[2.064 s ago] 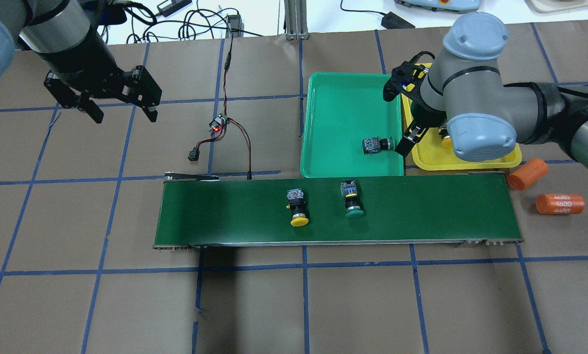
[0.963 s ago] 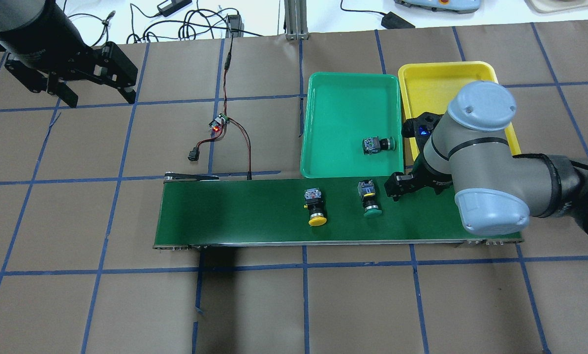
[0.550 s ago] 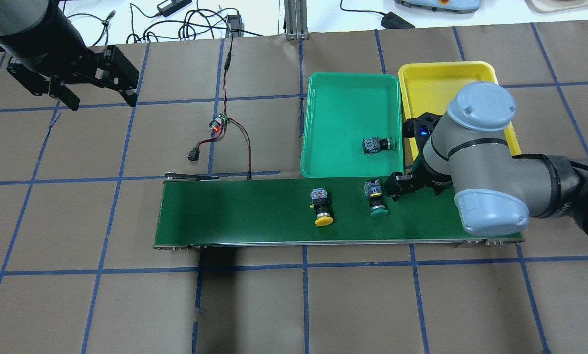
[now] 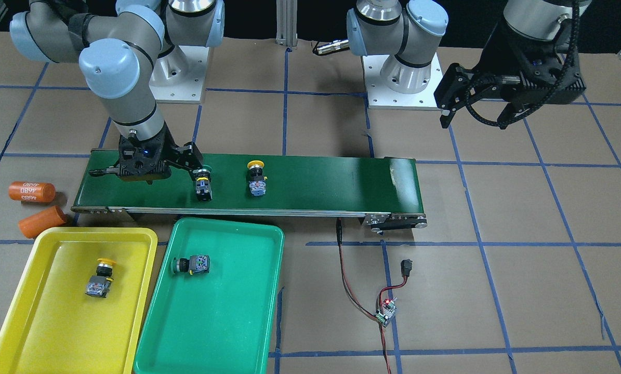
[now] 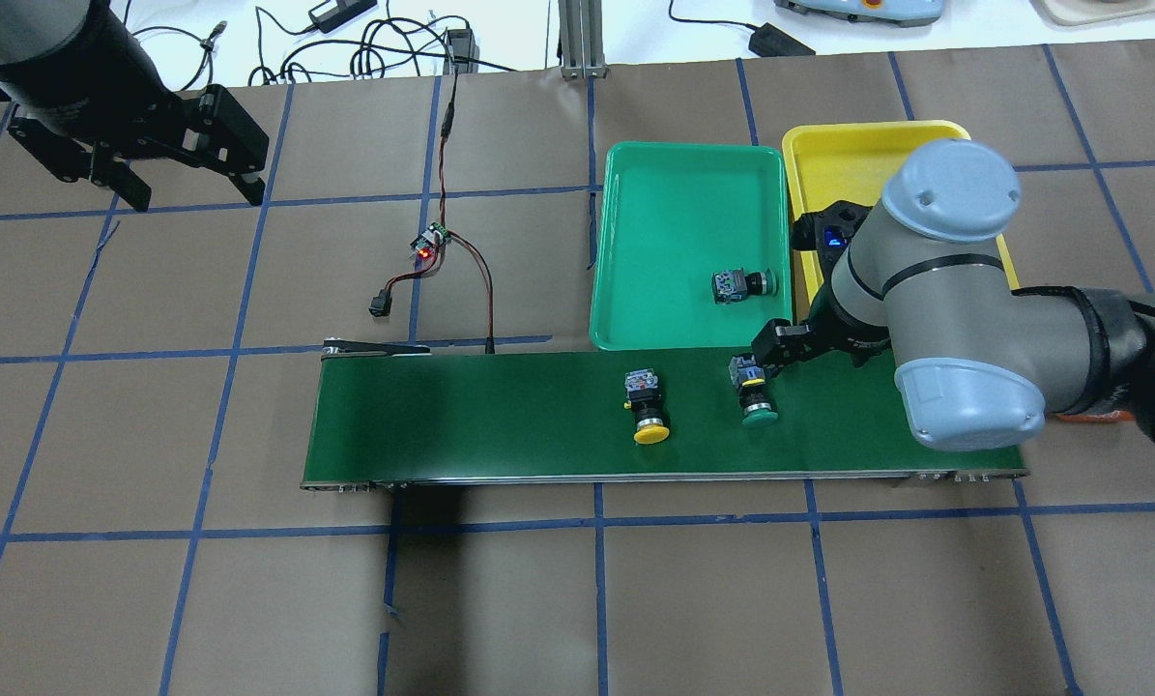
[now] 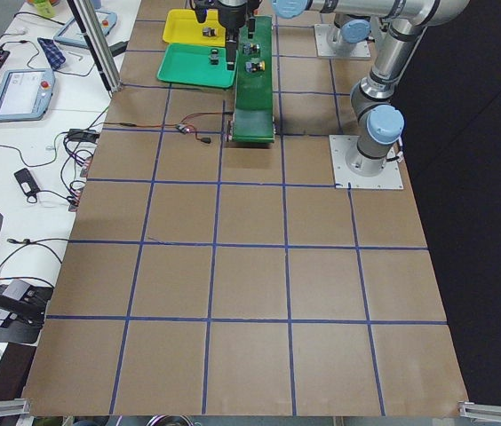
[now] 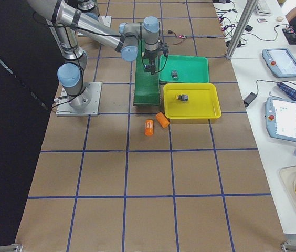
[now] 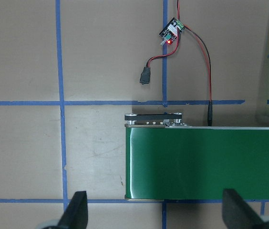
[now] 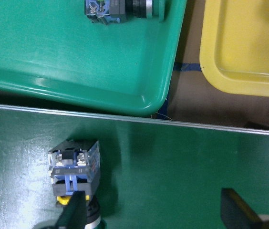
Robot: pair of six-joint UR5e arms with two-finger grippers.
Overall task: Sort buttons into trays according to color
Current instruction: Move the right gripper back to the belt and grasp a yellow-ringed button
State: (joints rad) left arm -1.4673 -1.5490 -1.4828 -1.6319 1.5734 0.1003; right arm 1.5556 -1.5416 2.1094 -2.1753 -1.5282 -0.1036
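I see the right gripper (image 9: 151,202) low over the conveyor belt (image 5: 490,416), near the end by the trays. Its fingers are spread wide and hold nothing. In the wrist view one of them is over the black collar of the green button (image 5: 753,391), but I cannot tell if it touches. The button is not between the two fingers.

This green button lies on its side on the belt. Its long axis goes across the belt, with the cap towards the robot and the grey block towards the green tray (image 5: 674,193). The yellow button (image 5: 648,406) lies near it on the belt and points the same way.

The second green button (image 5: 743,285) lies in the green tray, with its long axis along the belt and its cap towards the yellow tray (image 4: 55,322). The second yellow button (image 4: 100,280) lies in the yellow tray, with its cap towards the belt.

The left gripper (image 5: 198,198) hangs well apart from the belt, and its fingers are also spread and empty.
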